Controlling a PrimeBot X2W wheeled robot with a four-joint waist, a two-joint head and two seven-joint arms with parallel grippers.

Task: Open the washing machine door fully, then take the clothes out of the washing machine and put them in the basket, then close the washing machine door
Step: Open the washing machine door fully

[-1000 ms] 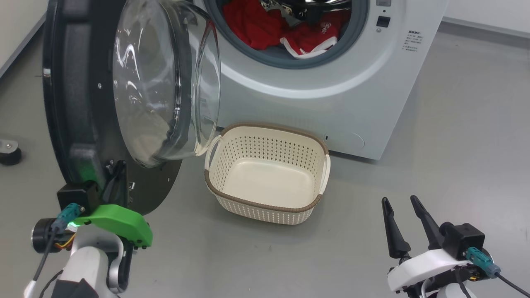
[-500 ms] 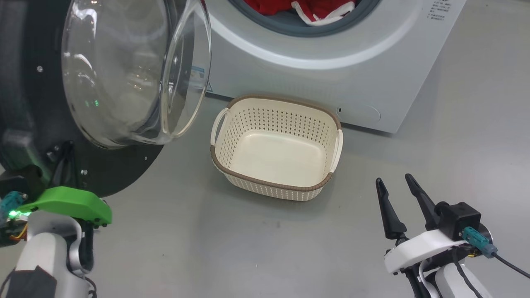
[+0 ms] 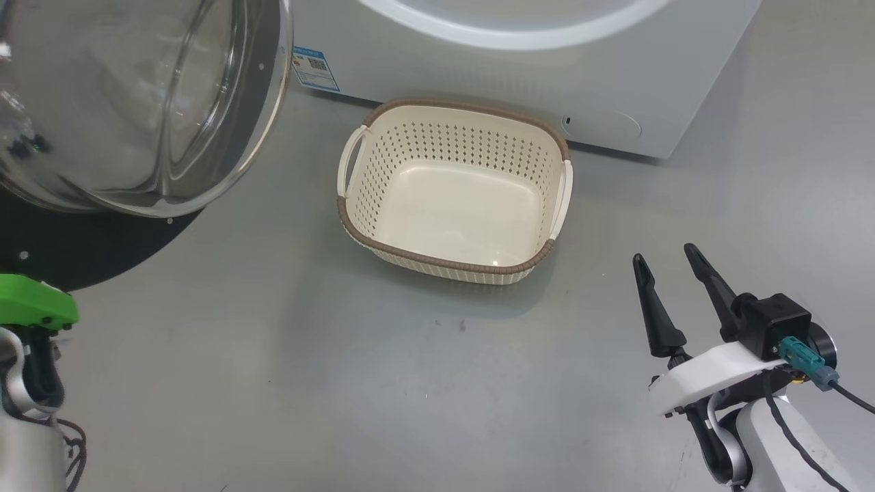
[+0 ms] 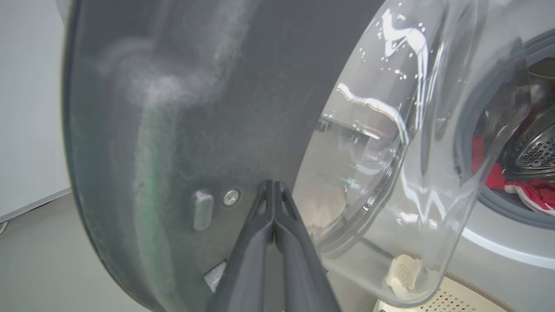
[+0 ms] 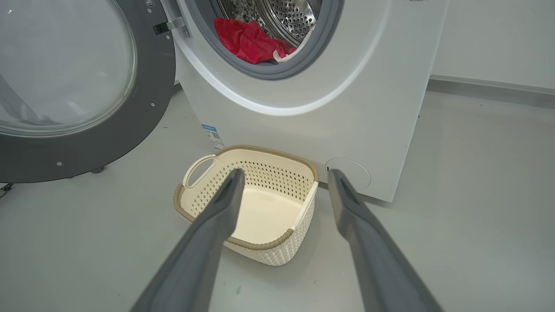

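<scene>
left jaws shut, empty, tips at washing machine door [image 4: 195,108], your 10 o'clock: if you slip, it swings over basket [image 3: 465,143]; right jaws wide, empty.

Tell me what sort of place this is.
Probably a laundry area, perhaps a test room: a white front-loading washing machine with its door swung open, red clothes in the drum, and a cream basket on the grey floor.

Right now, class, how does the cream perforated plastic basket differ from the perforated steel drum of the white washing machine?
The cream plastic basket is empty; the steel drum holds red clothes. The basket opens upward on the grey floor; the drum opens frontward inside the white washing machine. Both are perforated.
</scene>
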